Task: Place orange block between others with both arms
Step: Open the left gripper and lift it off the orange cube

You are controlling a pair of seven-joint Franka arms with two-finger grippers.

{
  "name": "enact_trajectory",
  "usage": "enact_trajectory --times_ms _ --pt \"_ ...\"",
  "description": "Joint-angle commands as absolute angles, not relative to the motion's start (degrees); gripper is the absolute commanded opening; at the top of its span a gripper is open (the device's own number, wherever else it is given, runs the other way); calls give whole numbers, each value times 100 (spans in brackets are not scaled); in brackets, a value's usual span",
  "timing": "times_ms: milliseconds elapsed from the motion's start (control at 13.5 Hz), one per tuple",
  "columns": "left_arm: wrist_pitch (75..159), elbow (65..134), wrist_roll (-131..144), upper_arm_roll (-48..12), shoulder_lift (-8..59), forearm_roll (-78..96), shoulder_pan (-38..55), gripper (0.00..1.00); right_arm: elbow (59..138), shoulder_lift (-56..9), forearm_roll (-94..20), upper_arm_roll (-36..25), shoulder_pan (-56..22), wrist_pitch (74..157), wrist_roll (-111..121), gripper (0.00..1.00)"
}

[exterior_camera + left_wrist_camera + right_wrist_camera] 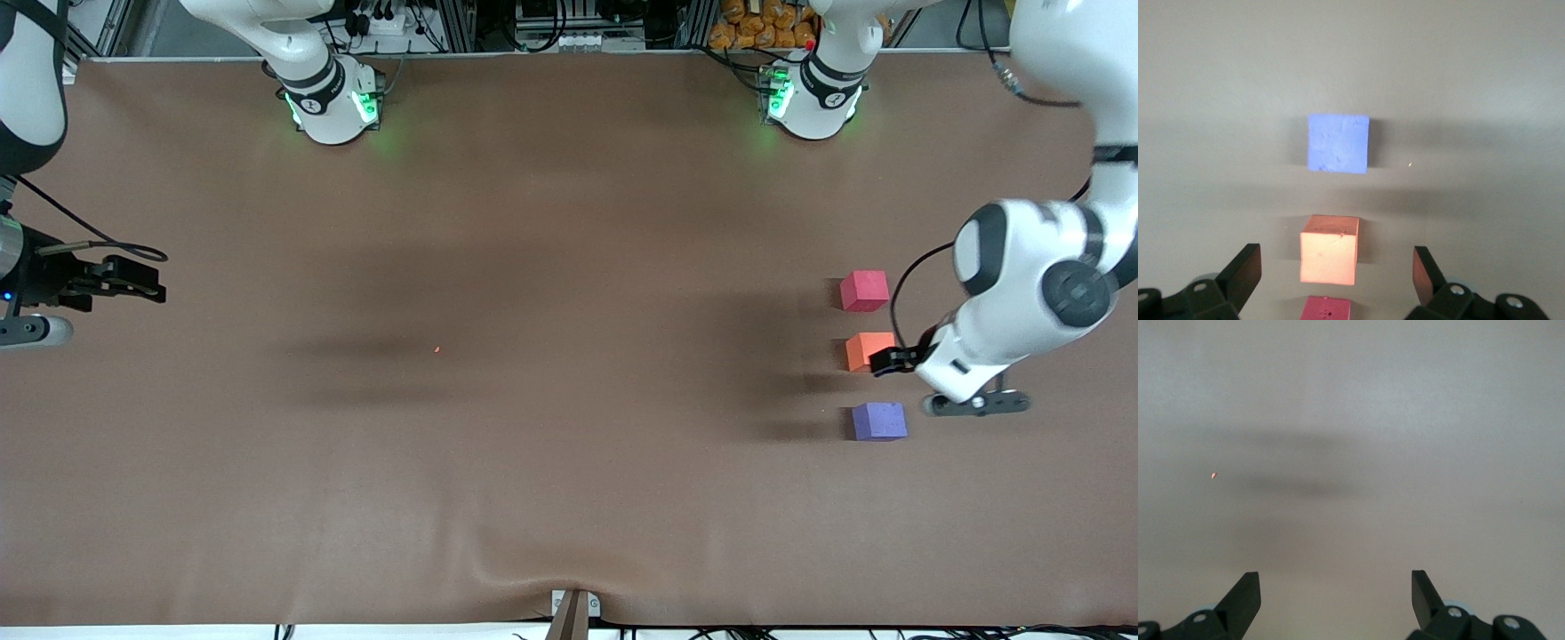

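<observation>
— Purple block [878, 420] lies nearest the front camera, at the left arm's end of the bench [533, 427]. Orange block [868, 350] comes next, then the red-pink block [864, 291] farthest off. All three sit in one row, apart from each other.

— So the orange one is already between the others?

— It looks that way: it rests on the bench in the gap, touching neither neighbour. Where is the left tool?

— Left tool [892, 360] hangs just over the orange block's edge on the arm's side. In the left wrist view its fingers [1245, 270] stand wide, one to each side of the orange block [1330, 248], with clear space between pads and foam. It holds nothing.

— Which way does the row run against that tool?

— Straight along the wrist's line of sight: red-pink [1327, 309] close under the tool, orange, then purple [1338, 143] ahead. The fingers open across the row, so I'd judge a straight lift clears both neighbours. How high the tips sit above the block is hard to tell from these views.

— And the right arm?

— Right tool [133, 283] waits at the right arm's end of the bench, well apart from the blocks, fingers [1245, 593] wide and empty over bare bench. The left arm is by far the nearer.
</observation>
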State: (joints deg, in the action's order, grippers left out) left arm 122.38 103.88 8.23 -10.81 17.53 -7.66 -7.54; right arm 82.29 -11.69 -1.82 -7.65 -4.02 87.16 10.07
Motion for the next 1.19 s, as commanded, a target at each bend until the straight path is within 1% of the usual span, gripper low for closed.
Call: enact_trajectory --times_ms 0,223,445,668,816,891,965,1113 --pt "11744 10468 853 -1177 1056 -835 -756 100 7990 -1090 -211 -773 -422 8315 1028 100" --pt "11172 10267 878 -1528 835 -826 -765 100 7989 -1099 -202 -765 -422 8314 1028 100" --pt "10304 9793 897 -1853 704 -817 -773 100 7989 -1099 -141 -765 -439 8314 1028 100" --pt "9600 9405 853 -1942 589 -599 -817 100 7989 -1107 -132 -765 -439 8323 1037 100" --pt "9466 9282 826 -1776 519 -379 -739 100 7989 -1116 -132 -765 -439 8314 1037 100" --pt "9414 9273 817 -1601 449 -369 -538 100 7989 -1116 -132 -765 -439 8314 1037 100" --pt "9370 9272 791 -1269 309 -369 -232 100 7989 -1116 -132 -765 -439 8314 1037 100" --pt "9098 9177 573 -1055 28 -360 -105 100 7989 -1116 -132 -765 -439 8314 1037 100"
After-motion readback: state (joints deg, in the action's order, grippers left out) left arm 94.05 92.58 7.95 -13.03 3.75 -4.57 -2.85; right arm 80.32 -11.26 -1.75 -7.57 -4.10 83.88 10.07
